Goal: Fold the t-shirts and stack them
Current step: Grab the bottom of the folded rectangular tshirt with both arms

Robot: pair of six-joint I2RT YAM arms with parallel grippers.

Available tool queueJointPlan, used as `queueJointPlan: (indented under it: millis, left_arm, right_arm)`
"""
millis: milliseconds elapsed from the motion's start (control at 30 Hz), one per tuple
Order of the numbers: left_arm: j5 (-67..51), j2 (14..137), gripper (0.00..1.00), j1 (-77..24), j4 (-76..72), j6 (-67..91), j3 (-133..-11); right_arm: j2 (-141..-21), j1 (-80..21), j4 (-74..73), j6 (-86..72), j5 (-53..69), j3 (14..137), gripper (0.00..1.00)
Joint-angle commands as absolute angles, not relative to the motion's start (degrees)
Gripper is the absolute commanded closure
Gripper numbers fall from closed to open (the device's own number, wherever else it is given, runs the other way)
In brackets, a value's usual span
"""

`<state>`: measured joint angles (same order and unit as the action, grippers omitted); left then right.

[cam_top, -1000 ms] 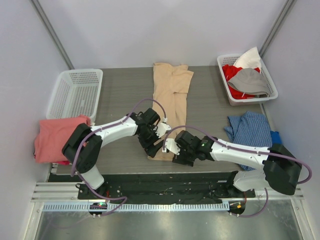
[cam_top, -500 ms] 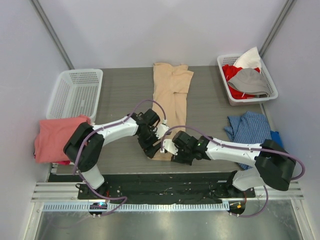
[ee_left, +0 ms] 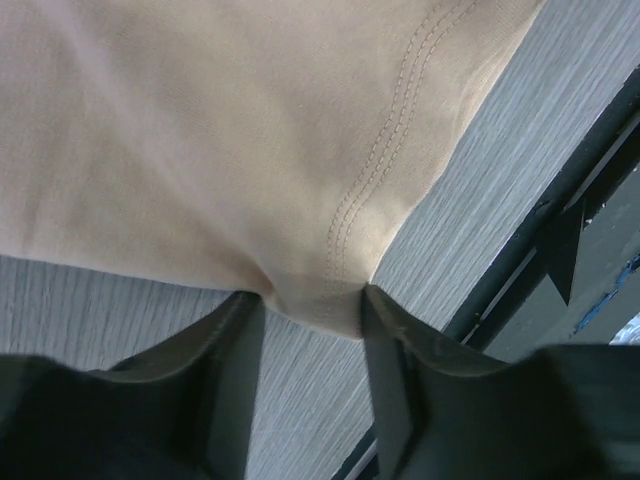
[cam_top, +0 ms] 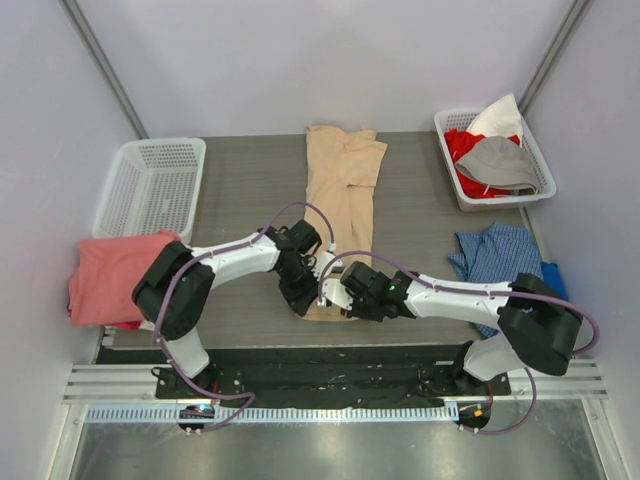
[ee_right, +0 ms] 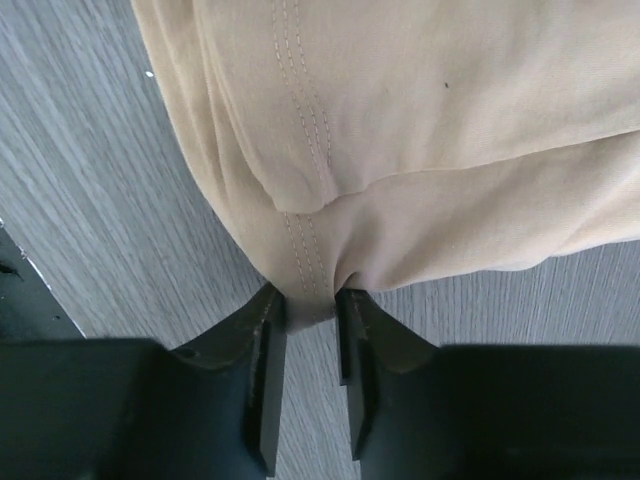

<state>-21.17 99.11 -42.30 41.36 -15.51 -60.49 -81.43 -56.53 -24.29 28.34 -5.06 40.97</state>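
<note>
Folding of the long tan cloth t-shirt, lying from 6 to 12 o'clock, seems underway: left gripper and right gripper each clamp its 6 o'clock hem, which next needs carrying toward 12.

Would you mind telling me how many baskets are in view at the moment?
2. One basket sits at the far left of the table; the second basket sits at the far right, heaped with clothes. No others appear to be hidden.
</note>
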Motion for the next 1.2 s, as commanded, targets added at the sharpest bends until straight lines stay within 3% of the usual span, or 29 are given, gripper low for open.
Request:
queueJointPlan:
  millis: [0,233,367,467,700,1167]
  left_arm:
    - [-23.82,99.93,0.57,-42.54,40.69,-16.26,-60.12]
    - [-23.82,99.76,0.78,-42.54,41.04,-16.35,-60.03]
    - [-24.08,99.58,1.0,-42.71,41.83,-16.96,-60.03]
    - [-24.26,98.7,1.0,-43.24,42.71,-17.05,-60.03]
    - [-24.35,94.66,1.0,-44.21,44.21,-17.23,-59.41]
    - [-19.25,87.19,1.0,-44.3,42.1,-15.91,-61.17]
  right_arm:
    - [-82.0,-56.78,-23.38,28.48,-5.89,42.63,0.71]
    - [-82.71,-56.78,-24.08,28.39,-5.45,43.07,0.86]
    - [-82.71,-56.78,-25.57,28.3,-4.14,44.03,0.94]
    - [-81.83,-57.04,-26.36,28.13,-3.34,44.47,0.99]
    - [-78.5,-58.45,-27.77,27.95,-3.95,44.47,0.99]
    - [-73.74,-58.45,-28.57,32.25,-17.4,47.81,0.99]
